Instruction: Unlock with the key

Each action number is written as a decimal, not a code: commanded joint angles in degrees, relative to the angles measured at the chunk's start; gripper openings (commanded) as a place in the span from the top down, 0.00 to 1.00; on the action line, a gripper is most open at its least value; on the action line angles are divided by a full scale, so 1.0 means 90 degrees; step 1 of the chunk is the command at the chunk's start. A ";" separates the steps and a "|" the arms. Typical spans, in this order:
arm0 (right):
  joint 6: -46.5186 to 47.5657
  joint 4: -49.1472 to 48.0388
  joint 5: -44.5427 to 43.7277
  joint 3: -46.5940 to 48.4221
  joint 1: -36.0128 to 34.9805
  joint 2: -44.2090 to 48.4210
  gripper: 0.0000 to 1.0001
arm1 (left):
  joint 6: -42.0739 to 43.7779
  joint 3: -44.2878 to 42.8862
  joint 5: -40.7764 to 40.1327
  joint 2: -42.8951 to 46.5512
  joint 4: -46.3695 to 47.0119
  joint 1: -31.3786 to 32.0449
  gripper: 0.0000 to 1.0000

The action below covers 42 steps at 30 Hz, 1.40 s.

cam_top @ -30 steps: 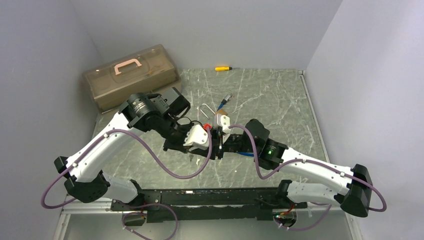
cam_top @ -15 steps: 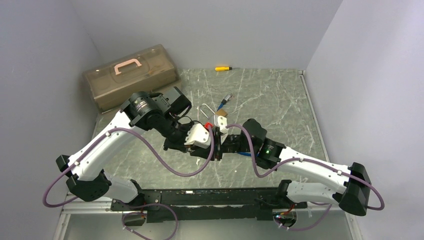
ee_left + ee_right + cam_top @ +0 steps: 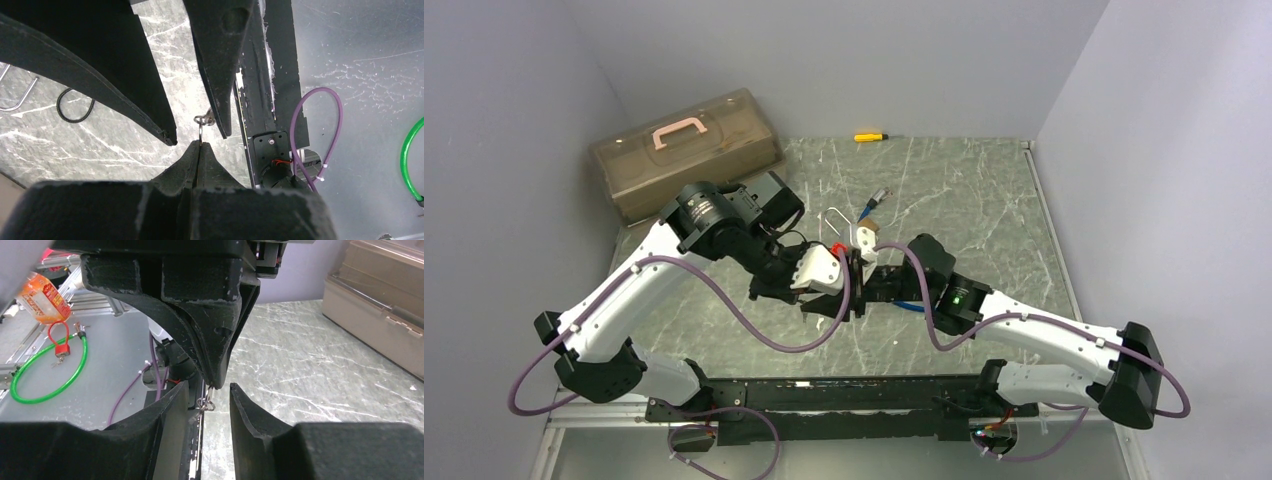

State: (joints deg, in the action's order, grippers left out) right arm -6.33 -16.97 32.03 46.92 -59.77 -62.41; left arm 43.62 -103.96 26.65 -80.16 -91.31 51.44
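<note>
- My left claw is clamped tight on the key, which sticks out just past its tips.
- My right claw is narrowly parted and faces the left claw tip to tip.
- The ring of the key hangs between the right claw's fingers; I cannot tell whether they touch it.
- Both claws meet above the bench.
- A metal U-shaped shackle lies on the bench just beyond the claws.
</note>
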 commanded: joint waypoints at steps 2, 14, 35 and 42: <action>-0.0153 0.0047 0.0165 0.0266 -0.0022 -0.0259 0.66 | -0.0110 -0.0231 0.0171 0.0131 0.0208 0.0038 1.00; -0.0387 -0.0479 0.0006 -0.0194 -0.0010 -0.0065 0.61 | -0.0239 -0.0253 -0.0138 0.0297 0.0430 0.0037 1.00; -0.0741 -0.2309 -0.1173 -0.0890 0.0064 0.0865 0.44 | -0.0383 -0.0438 -0.0071 0.0396 0.0416 0.0041 1.00; -0.0839 -0.2114 -0.0543 -0.0546 0.0059 0.0302 0.51 | -0.0386 -0.0478 -0.0065 0.0367 0.0410 0.0036 1.00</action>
State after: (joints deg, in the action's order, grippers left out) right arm -13.93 -36.10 24.08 39.18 -59.37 -57.34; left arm 41.04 -106.98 24.64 -77.95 -88.33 51.48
